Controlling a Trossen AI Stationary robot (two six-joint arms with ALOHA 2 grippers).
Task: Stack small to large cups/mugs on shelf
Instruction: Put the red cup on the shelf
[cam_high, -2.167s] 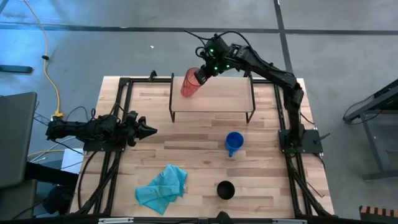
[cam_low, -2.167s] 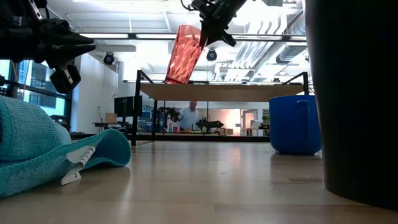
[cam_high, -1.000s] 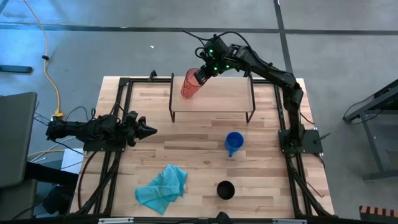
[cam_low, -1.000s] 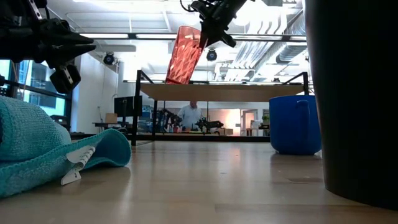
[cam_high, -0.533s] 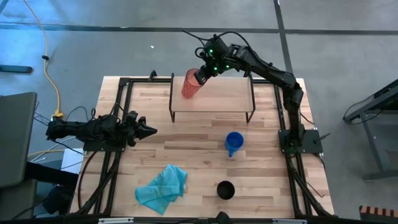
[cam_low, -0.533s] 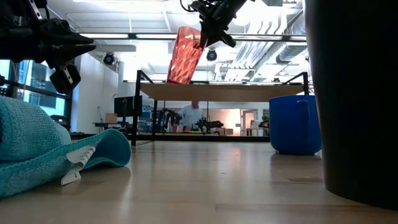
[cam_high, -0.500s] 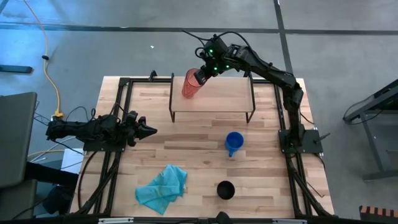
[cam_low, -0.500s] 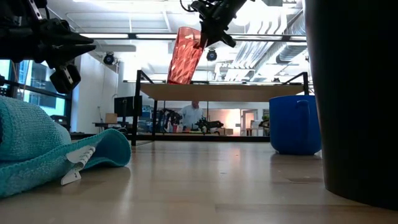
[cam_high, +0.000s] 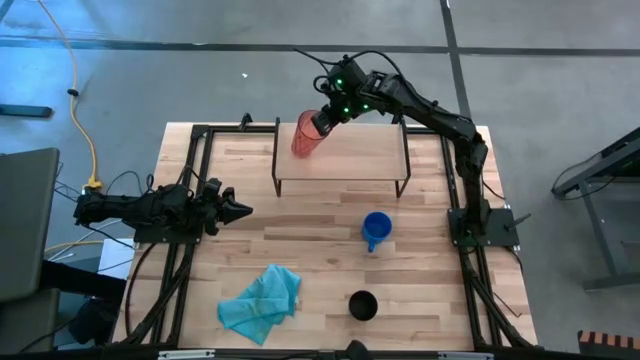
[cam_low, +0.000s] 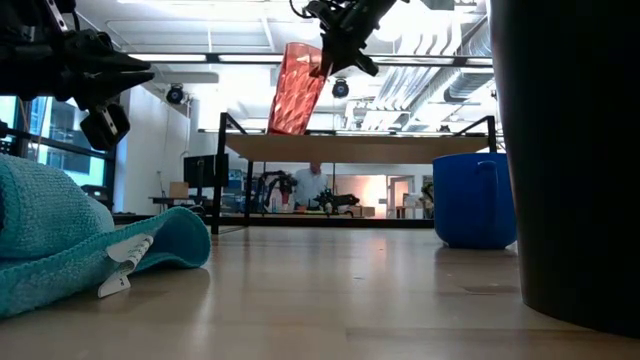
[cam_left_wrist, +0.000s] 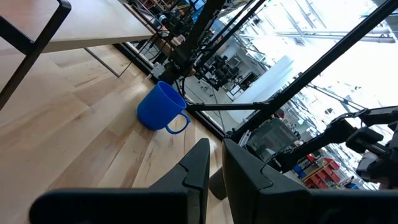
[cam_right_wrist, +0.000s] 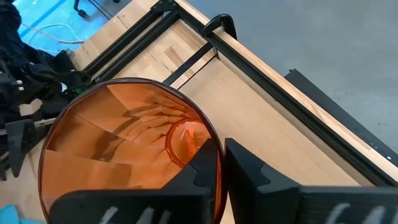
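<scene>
The translucent red-orange tumbler (cam_high: 304, 136) hangs tilted over the far left corner of the shelf (cam_high: 350, 152), with my right gripper (cam_high: 322, 122) shut on it. In the low view the tumbler's base (cam_low: 283, 126) is just above the shelf board (cam_low: 400, 147); whether it touches I cannot tell. The blue mug (cam_high: 376, 229) stands on the table before the shelf. The black cup (cam_high: 362, 305) stands near the table's front edge. My left gripper (cam_high: 243, 210) waits shut at the table's left side, level, holding nothing. My right gripper holds the tumbler by its rim (cam_right_wrist: 211, 138), one finger (cam_right_wrist: 198, 177) inside the mouth and the other (cam_right_wrist: 252, 180) outside the wall. The fingers slant down from the far right. The tumbler hangs below them, tilted, its base toward the table's left.
A crumpled teal cloth (cam_high: 262, 303) lies near the front left of the table. Black frame rails (cam_high: 190, 180) run along the table's left and right sides. The shelf's black legs (cam_high: 276, 175) stand at its corners. Bare wood lies between shelf and mug.
</scene>
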